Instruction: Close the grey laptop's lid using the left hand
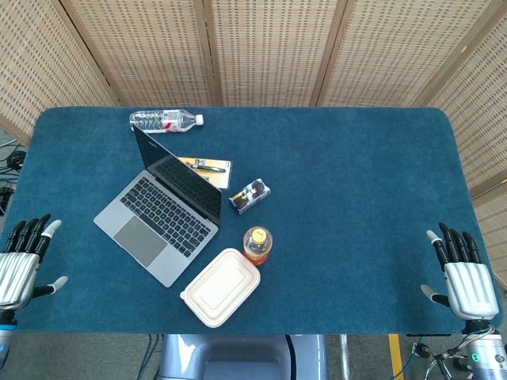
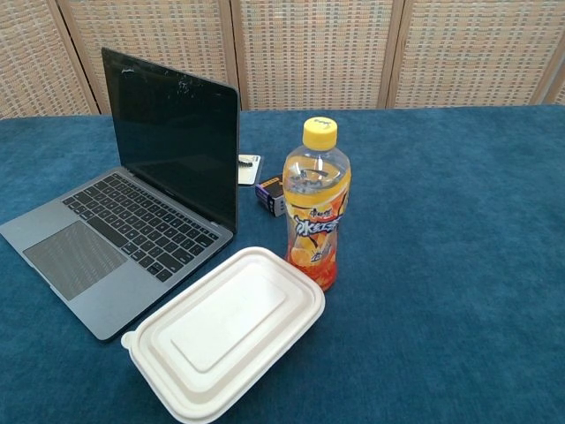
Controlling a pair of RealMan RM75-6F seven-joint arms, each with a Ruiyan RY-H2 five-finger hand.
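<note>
The grey laptop [image 1: 162, 214] [image 2: 132, 230] sits open on the blue table, left of centre, its dark screen upright and facing the front left. My left hand [image 1: 22, 265] hovers at the table's front left edge, fingers spread and holding nothing, well clear of the laptop. At the front right edge my right hand [image 1: 462, 273] is likewise spread and empty. Neither hand shows in the chest view.
An orange drink bottle [image 1: 257, 244] [image 2: 316, 203] stands right of the laptop. A white lidded food box [image 1: 220, 286] [image 2: 225, 331] lies in front of it. A small dark box [image 1: 250, 195], a flat yellow packet [image 1: 207, 169] and a lying water bottle [image 1: 164, 120] sit behind the laptop.
</note>
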